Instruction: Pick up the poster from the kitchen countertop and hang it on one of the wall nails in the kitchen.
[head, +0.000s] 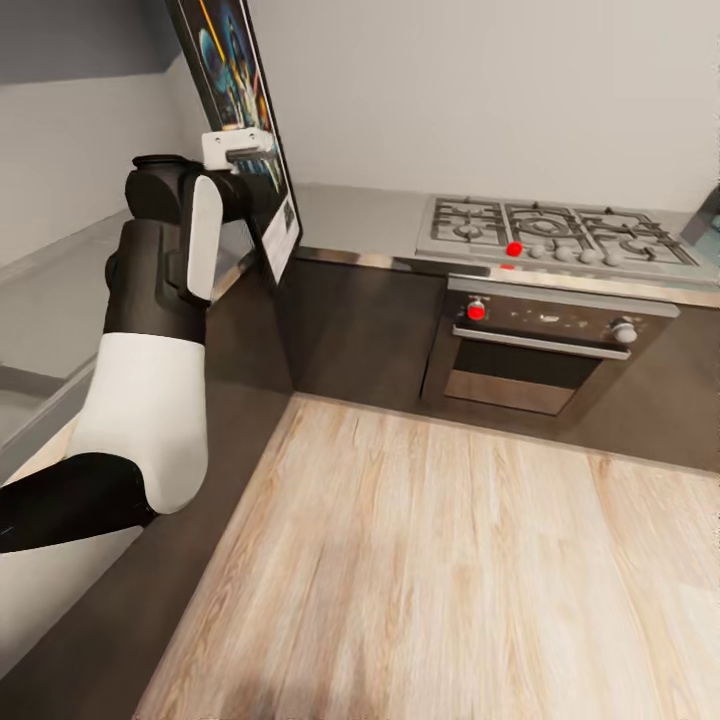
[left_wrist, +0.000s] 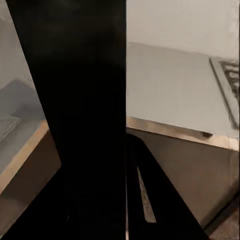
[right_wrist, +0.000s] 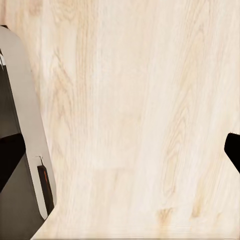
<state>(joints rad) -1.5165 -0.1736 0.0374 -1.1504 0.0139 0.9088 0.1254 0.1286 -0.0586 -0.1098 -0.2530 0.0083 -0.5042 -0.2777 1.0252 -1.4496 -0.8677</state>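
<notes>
Poster (head: 240, 110) between left jaws (clamped)

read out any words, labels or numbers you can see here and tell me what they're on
None can be read.
The poster, held by the left gripper, is seen too edge-on; the print on its white lower border is blurred.
The oven panel markings are too small to read.

Domestic kitchen, simulator-rendered. Light-grey L-shaped kitchen countertop (head: 350, 220) with metallic front edge, over dark brown-grey cabinets (head: 350, 330). Steel gas hob (head: 555, 232) with grates and a red knob, set into the worktop. Built-in oven (head: 545, 345) beneath, glass door, handle bar. Pale wood-plank floor (head: 450, 570). Plain light walls (head: 480, 90).
</notes>
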